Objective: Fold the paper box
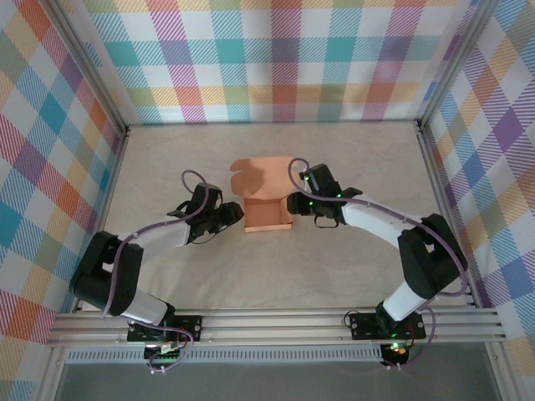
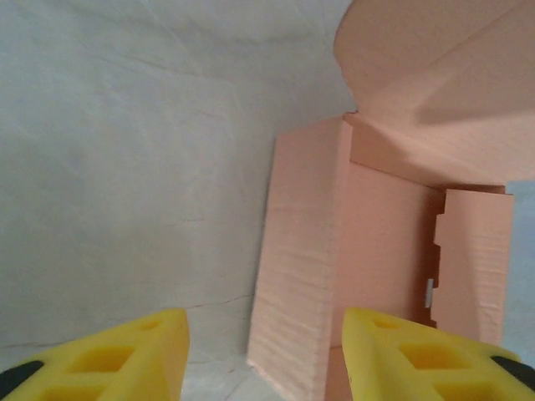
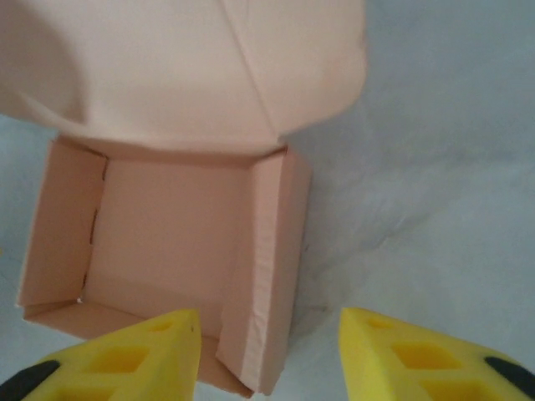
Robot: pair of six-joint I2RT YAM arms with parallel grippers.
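- Pale, faintly creased tabletop (image 1: 209,276), mid-frame: you have the paper box (image 1: 267,214) sitting near the table's centre, between the two arms, as a shallow salmon-orange tray with its open side up.
- Its four low walls stand upright. The lid flap (image 1: 262,175), with a rounded edge, reaches out from the tray's far side.
- From the right wrist camera you look down into the bare tray. The lid rises behind it and throws a soft shadow along the far wall.
- Your left gripper (image 1: 237,216) sits just beside the box's left wall, its jaws half open. In the left wrist view that wall's lower end falls in the gap between the yellow fingers (image 2: 125,355), and nothing is pinched. You cannot tell from these views whether a finger touches the card.
- Your right gripper (image 1: 294,204) mirrors it at the box's right wall, its jaws likewise parted. In the right wrist view the near end of that wall lies between its two yellow pads (image 3: 435,355), which grip nothing.
- Both arms curve in from their bases at the near edge, the left from the left corner and the right from the right, with purple cables (image 1: 191,177) looping over each.
- Plaid cloth walls (image 1: 276,58) in pastel checks close off the far, left and right sides. An aluminium rail (image 1: 276,322) runs along the near edge.
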